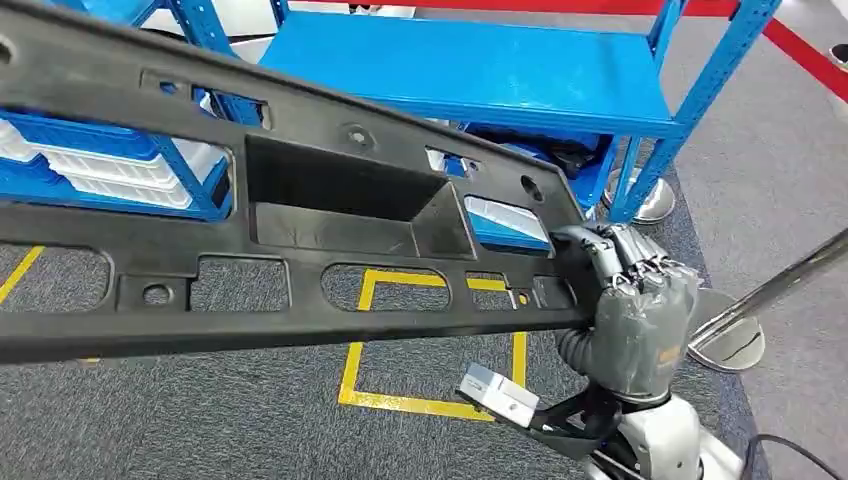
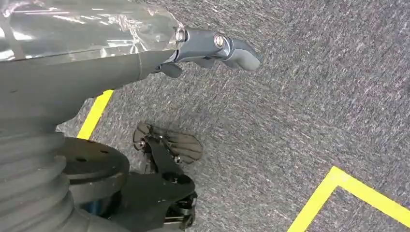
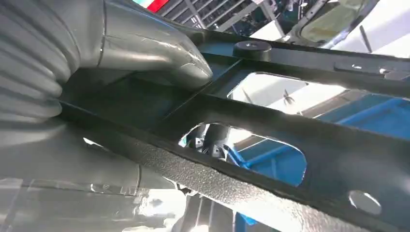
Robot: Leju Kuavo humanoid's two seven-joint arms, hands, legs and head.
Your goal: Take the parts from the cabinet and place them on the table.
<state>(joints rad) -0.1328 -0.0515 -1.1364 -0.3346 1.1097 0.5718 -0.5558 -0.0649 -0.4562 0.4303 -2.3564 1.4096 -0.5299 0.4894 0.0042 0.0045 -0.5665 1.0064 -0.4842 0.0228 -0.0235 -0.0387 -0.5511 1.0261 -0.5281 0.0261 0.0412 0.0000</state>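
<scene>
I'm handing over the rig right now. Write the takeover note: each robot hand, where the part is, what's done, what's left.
Right robot hand: grips the right end of the long black plastic part; its thumb lies on the part's ribbed frame.
Left robot hand: over grey carpet; it is open and holds nothing.
Part: carried roughly level across the head view, in front of the blue cabinet, above the carpet and yellow floor tape.
Done: the part is in the robot's grip, clear of the cabinet shelves.
Left: carry it to the table and set it down; no table is in sight yet.
</scene>
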